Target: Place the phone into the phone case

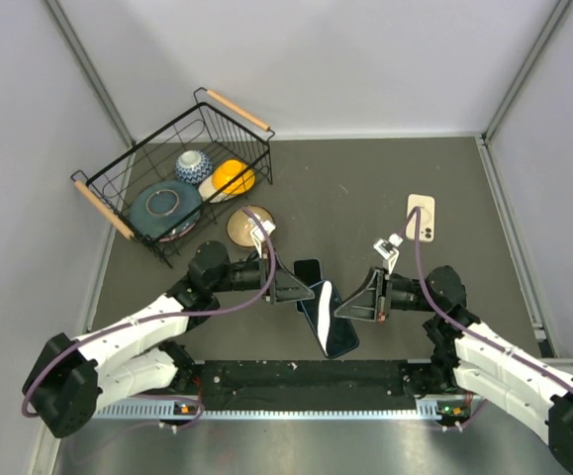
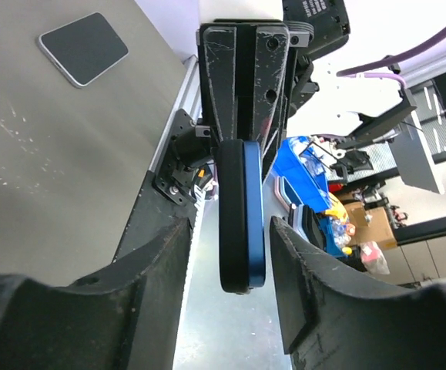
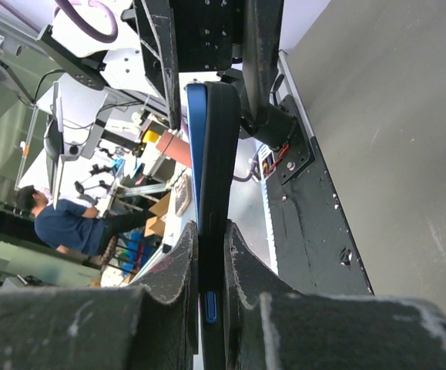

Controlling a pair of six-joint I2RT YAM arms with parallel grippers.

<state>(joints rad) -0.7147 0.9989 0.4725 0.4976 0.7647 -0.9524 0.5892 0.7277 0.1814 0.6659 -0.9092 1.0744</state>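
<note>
From my remote station: the right gripper (image 1: 339,311) is clenched on the blue phone (image 1: 330,322), holding it flat above the near middle of the table (image 1: 365,183), between the two arms. Both wrist views show the phone edge-on, with a black layer (image 2: 230,223) lying flat against it. I take this for the phone case, though I cannot tell how far the two are seated. The right fingers (image 3: 172,285) pinch the pair from both faces. The left gripper (image 1: 306,295) straddles the phone's other end, its jaws released, with a gap showing on either side in the left wrist view. A beige slab (image 1: 420,216) lies well apart at the right. A wire basket (image 1: 229,133) of bowls sits far left.
</note>
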